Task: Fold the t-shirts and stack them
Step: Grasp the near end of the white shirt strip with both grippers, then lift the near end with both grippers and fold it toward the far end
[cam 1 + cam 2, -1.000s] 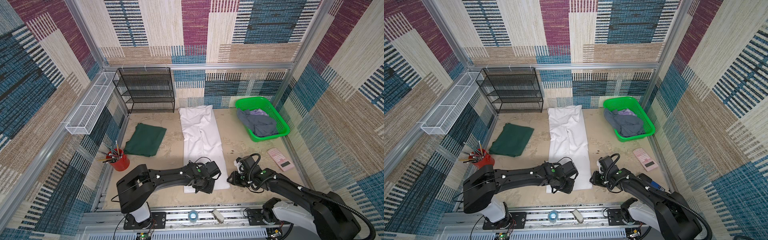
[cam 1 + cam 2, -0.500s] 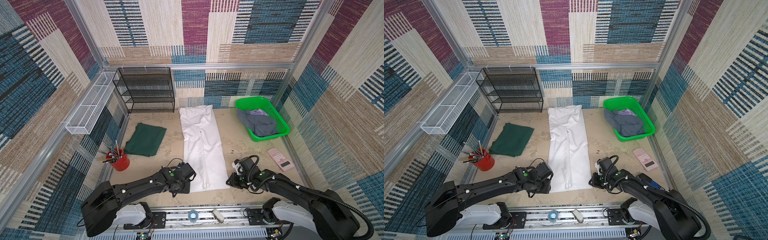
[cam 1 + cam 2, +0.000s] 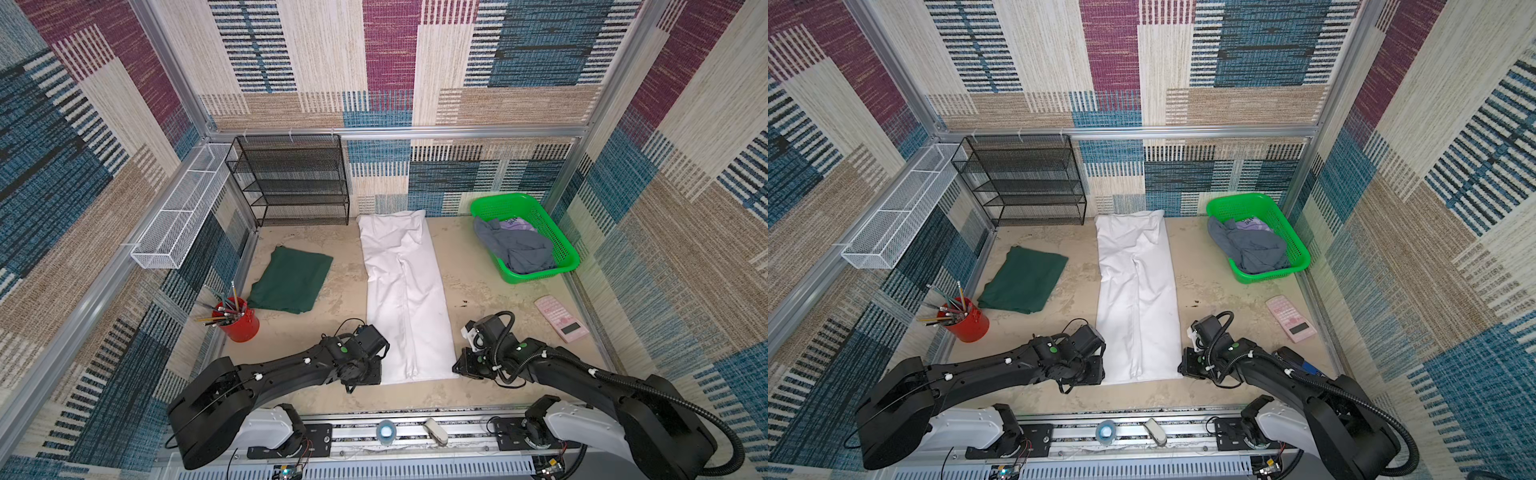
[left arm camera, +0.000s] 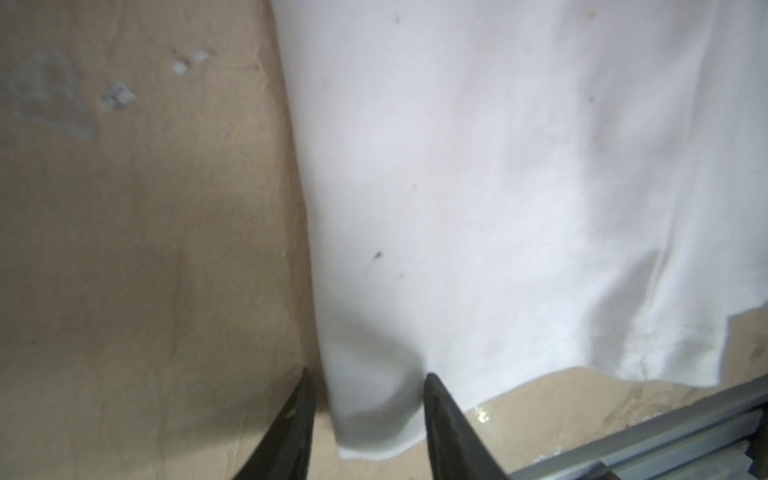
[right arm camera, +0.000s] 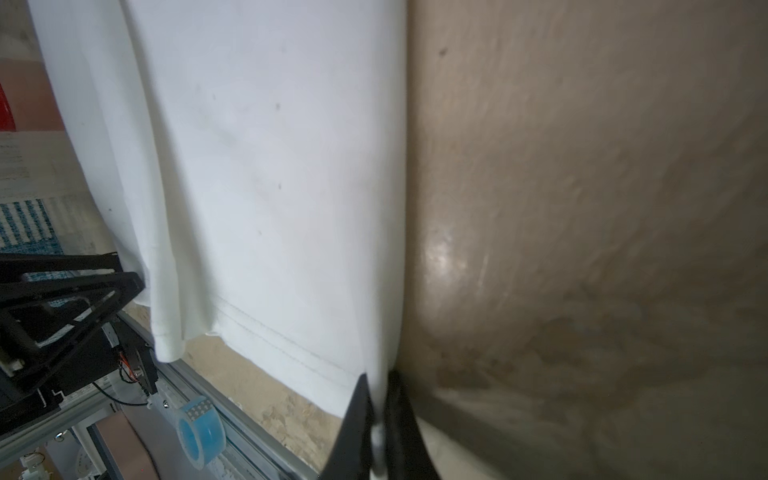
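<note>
Pinching the near right corner of the white shirt [image 3: 403, 291], the right end effector [image 5: 378, 376] has closed since a second ago. The left end effector [image 4: 369, 374], then over the hem, now straddles the near left corner, fingers apart. The white shirt lies lengthwise mid-worktop [image 3: 478, 270], the green shirt [image 3: 291, 278] to its left, the grey shirt [image 3: 515, 249] in the basket [image 3: 540, 274].

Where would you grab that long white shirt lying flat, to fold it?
By its two near hem corners, coming in low from each long side. The white shirt lies flat as a narrow strip, so only edges offer a pinch; the right gripper is shut on one there.
</note>
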Robot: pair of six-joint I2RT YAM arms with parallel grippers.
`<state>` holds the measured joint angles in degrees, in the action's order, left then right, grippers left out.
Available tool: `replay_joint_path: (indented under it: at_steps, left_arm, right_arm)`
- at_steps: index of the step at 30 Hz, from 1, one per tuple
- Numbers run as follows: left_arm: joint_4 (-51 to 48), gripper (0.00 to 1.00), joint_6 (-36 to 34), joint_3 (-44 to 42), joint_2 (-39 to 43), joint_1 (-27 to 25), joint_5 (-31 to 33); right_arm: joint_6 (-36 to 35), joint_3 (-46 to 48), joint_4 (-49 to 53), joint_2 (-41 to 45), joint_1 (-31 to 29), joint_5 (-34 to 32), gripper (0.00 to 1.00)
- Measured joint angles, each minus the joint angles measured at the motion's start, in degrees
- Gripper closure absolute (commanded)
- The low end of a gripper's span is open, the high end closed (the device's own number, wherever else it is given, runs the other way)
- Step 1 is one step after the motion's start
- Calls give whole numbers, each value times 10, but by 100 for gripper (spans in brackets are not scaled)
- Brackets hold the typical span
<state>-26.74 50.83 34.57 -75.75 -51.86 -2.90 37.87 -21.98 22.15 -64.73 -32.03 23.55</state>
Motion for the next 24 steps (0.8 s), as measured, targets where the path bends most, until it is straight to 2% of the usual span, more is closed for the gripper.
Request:
replay_joint_path:
  at_steps: [2, 4, 11, 17, 21, 24]
  left_arm:
    - [9, 91, 0, -4, 0, 0, -8]
    - [6, 100, 0, -9, 8, 0, -20]
    - [-73, 100, -3, 5, 109, -6, -42]
    - [-157, 100, -14, 57, 171, -18, -60]
    - [-207, 100, -24, 114, 191, -16, -21]
    - [-220, 100, -40, 148, 181, 0, 15]
  right_arm:
    - [-1, -3, 7, 2, -2, -2, 100]
    - [-2, -8, 26, 18, -2, -6, 100]
    - [7, -17, 56, 120, -2, 20, 100]
    - [17, -65, 120, 187, -9, 41, 100]
    - [28, -124, 137, 185, -9, 16, 100]
    - [35, -148, 121, 152, -9, -7, 100]
